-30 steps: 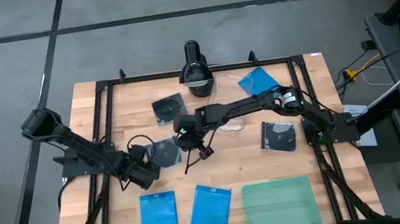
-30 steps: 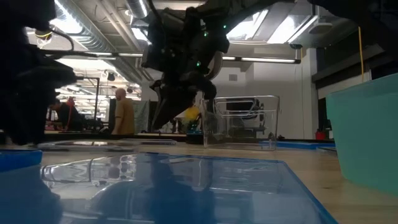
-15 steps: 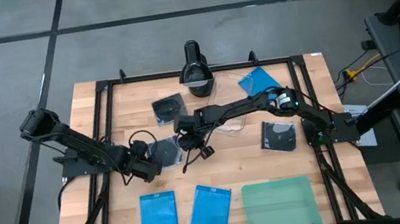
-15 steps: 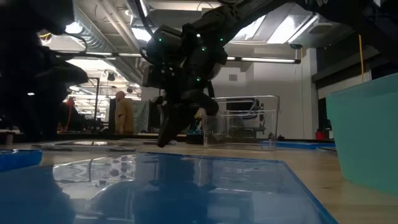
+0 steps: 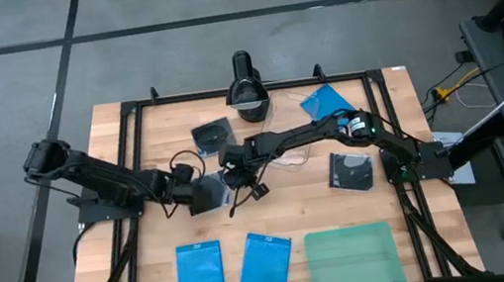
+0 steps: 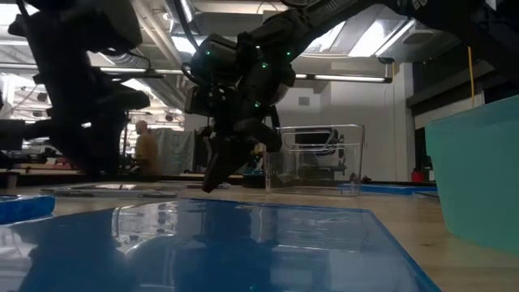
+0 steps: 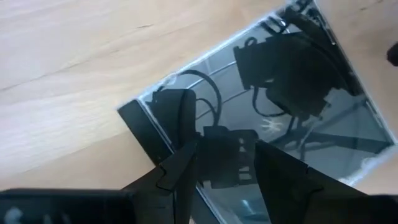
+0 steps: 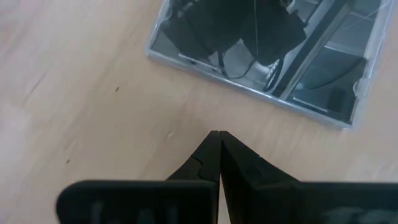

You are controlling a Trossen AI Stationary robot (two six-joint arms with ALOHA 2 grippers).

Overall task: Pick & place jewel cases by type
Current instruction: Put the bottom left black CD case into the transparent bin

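On grained wood, glossy square case

- Left gripper sits over a black disc case mid-table.
- Right gripper is just beside it.
- Two blue cases lie beside a teal tray.

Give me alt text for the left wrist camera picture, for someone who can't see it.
The left gripper, its two dark fingers apart, hangs over the corner of a black-and-clear disc case lying flat on the wooden table. The case's glossy lid reflects the gripper and its cables.
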